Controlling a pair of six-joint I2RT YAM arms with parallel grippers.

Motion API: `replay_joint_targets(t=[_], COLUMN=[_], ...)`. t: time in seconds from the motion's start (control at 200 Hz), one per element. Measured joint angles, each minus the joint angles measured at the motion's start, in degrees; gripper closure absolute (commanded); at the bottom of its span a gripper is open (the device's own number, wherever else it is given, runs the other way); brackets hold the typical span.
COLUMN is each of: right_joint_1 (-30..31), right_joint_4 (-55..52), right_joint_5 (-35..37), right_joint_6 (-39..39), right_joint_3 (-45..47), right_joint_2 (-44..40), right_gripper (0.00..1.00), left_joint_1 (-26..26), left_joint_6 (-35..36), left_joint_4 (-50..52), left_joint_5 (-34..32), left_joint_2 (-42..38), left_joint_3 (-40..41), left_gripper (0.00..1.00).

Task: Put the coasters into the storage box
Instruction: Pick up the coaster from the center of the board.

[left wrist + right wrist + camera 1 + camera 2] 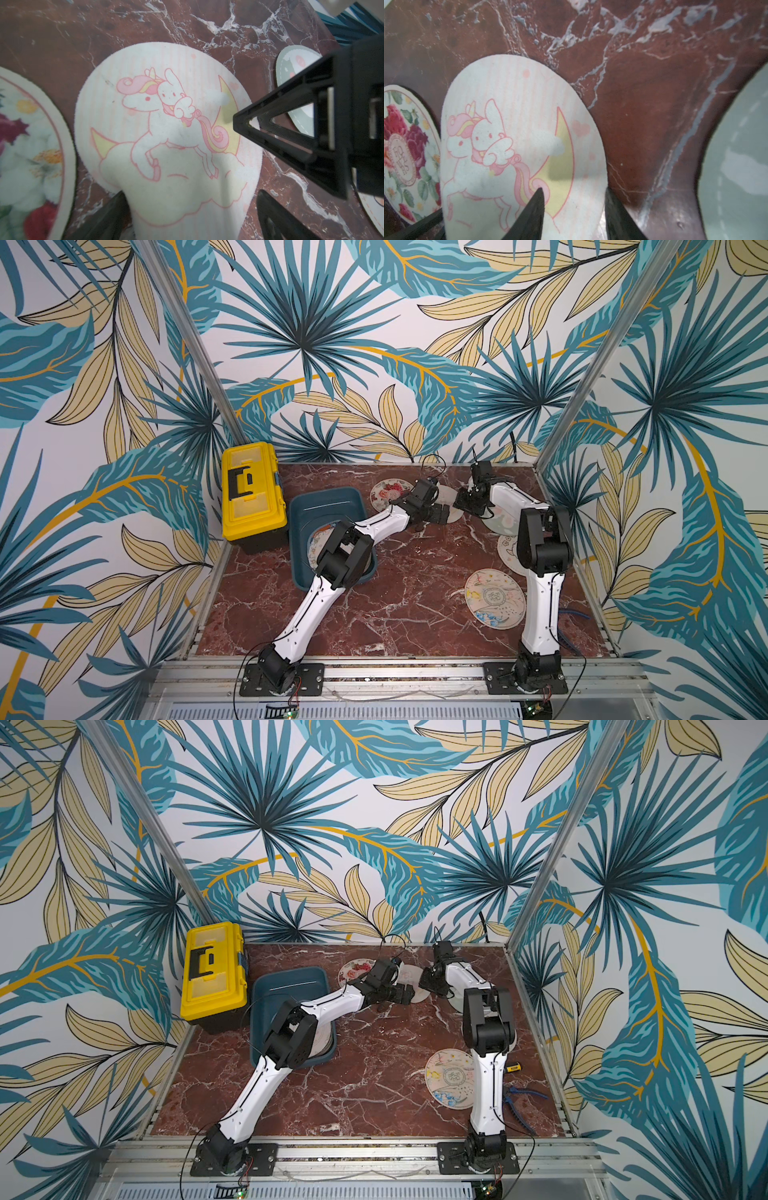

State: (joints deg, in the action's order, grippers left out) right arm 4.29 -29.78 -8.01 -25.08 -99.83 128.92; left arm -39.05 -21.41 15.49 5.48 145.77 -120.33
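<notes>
Yellow toolbox (253, 493): closed, far to the left of the left claw, touching or just beside the storage box. It is not part of the job.
Storage box (324, 497): a dark teal tray, left of the left claw and back toward its base, under that arm's elbow. At least one stored coaster (320, 537) lies inside.
Floral coaster (27, 145): flat on the red marble tabletop (395, 614), just left of the left claw and apart from the unicorn coaster.
Left claw (192, 193): spread wide, with the unicorn coaster's near part between its fingers.
Unicorn coaster (166, 124): pale pink, between the two claws. It seems tilted up off the tabletop and bowed.
Right claw (574, 193): partly closed astride the opposite rim, one finger over the printed face and one past the edge. Whether it pinches yet cannot be told.
Grey-green coaster (737, 155): flat, just right of the right claw.
More coasters: a cream coaster (509, 551) is half hidden by the right arm. A large coaster (494, 597) lies well back from the right claw, toward its base.
Handling: the coaster is likely light, thin, fuzzy-faced and floppy, so it may sag when held at one side. It is best pinched firmly at the rim.
In the way: the left arm lies across the storage box and probably must clear before a drop. Blue pliers (519, 1094) and a small yellow-and-black item lie far right, out of the way.
</notes>
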Motion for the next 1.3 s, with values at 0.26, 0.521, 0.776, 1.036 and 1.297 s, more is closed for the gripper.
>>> replay_joint_targets(t=[0.26,0.521,0.776,1.036,1.297], right_joint_1=[0.0,0.0,0.1,0.2,0.2], right_joint_4=[0.0,0.0,0.2,0.5,0.6], right_joint_5=[-0.6,-0.8,-1.1,-1.8,-1.9], right_joint_6=[0.0,0.1,0.3,0.3,0.3], right_joint_3=[0.0,0.0,0.2,4.1,9.2], right_joint_2=[0.0,0.0,-0.2,-2.8,-7.7], right_gripper=[0.54,0.52,0.47,0.44,0.42], left_joint_1=[0.5,0.6,0.6,0.4,-1.1], left_joint_6=[-1.3,-2.2,-2.1,-0.2,3.6], left_joint_4=[-0.2,0.3,1.2,2.4,5.2], left_joint_5=[0.6,1.4,1.8,1.5,-0.6], left_joint_2=[0.2,0.4,0.4,0.3,-6.1], left_joint_3=[0.0,0.0,0.0,0.0,2.3], left_gripper=[0.30,0.56,0.72,0.97,1.00])
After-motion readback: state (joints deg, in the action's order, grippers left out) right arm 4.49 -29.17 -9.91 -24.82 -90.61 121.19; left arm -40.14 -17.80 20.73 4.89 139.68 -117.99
